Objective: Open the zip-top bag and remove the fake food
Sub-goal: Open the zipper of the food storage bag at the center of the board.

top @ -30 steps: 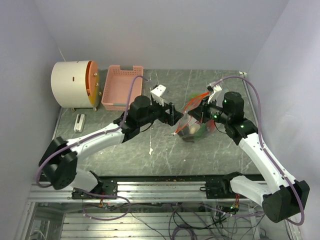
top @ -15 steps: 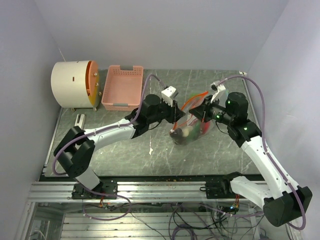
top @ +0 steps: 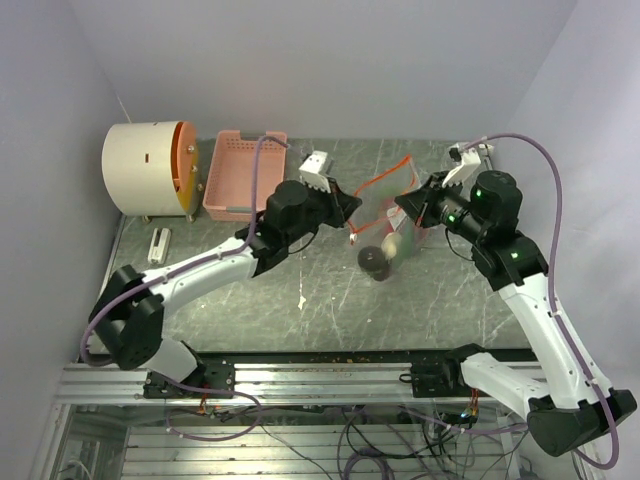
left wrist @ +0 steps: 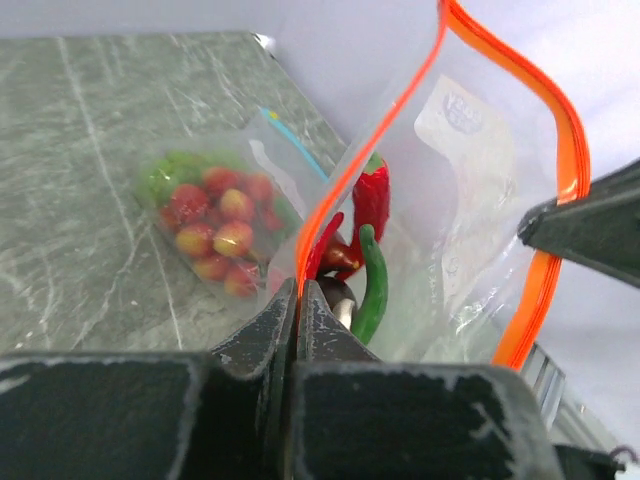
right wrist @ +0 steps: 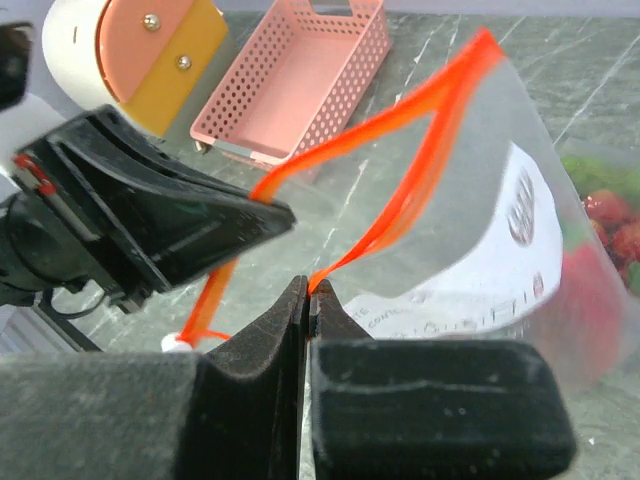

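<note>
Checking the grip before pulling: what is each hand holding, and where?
The left hand and right hand each pinch the zip-top bag by its orange zip strip, on opposite lips.

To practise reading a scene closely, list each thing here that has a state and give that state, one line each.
left gripper, jaws shut on one lip of the zip-top bag
right gripper, jaws shut on the other lip
zip-top bag, mouth parted, held between both arms
fake food, inside the held bag
second bag, lying on the table, holding red pieces
pink basket, upright
</note>
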